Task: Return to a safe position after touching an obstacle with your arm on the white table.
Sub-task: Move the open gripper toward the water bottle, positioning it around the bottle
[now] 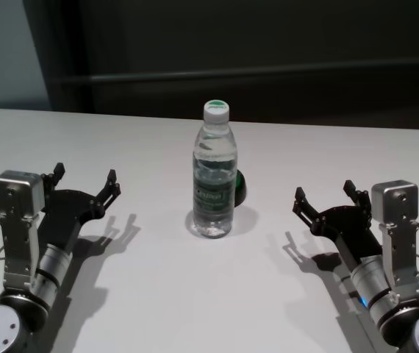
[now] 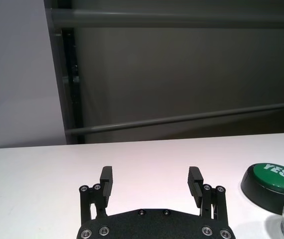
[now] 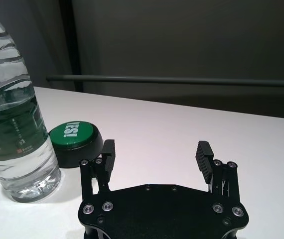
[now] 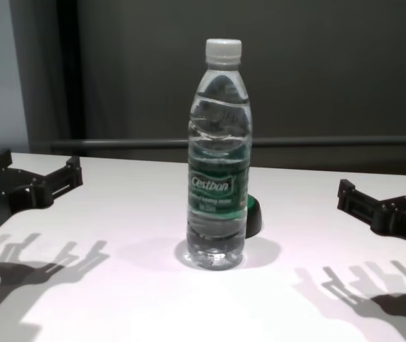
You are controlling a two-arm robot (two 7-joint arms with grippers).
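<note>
White table [image 1: 158, 294] fills the lower part of the head view, and the 2 arms sit nearest the camera in its bottom corners. In the lower left the left gripper [image 1: 84, 181] hovers with its fingers spread wide and nothing between them; its wrist view shows the same released pose over bare tabletop. In the lower right the right gripper [image 1: 325, 193] mirrors it, fingers apart and also holding nothing. Each casts a forked shadow on the surface just beside it.

Farther in, at the centre of the frame, the bottle [image 1: 215, 173] stands upright on the table, cap on, about half full of water, with its dark green label facing the chest camera. Both grippers are well apart from it, 1 on either side, and neither arm touches it. Just behind the bottle and toward its right sits a low black button [image 1: 240, 189] with a green top, near its base. Beyond the table's far edge there is a dark wall with a horizontal rail [image 1: 268, 72].

Judging by this layout, the retreat looks largely done: both arms are clear of the obstacle, which has not tipped. What may remain is only settling into the final parked pose.
</note>
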